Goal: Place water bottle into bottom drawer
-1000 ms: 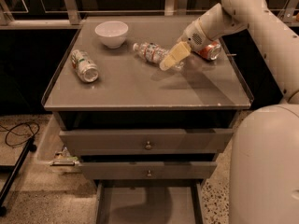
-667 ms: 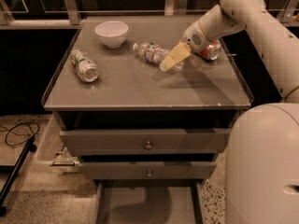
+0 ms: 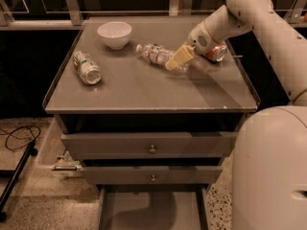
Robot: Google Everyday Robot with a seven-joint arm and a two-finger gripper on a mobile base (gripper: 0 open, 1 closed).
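Observation:
The water bottle (image 3: 154, 53) lies on its side on the grey cabinet top (image 3: 144, 87), cap towards the white bowl. My gripper (image 3: 175, 59) hangs at the bottle's right end, touching or just above it and hiding that end. The bottom drawer (image 3: 149, 211) is pulled out at the lower edge of the view, and its flat grey floor is bare.
A white bowl (image 3: 114, 34) stands at the back left. A green-white can (image 3: 87, 67) lies at the left. An orange-red soda can (image 3: 216, 52) lies behind my wrist. Two upper drawers with knobs (image 3: 152, 149) are slightly ajar. My robot body (image 3: 271, 171) fills the lower right.

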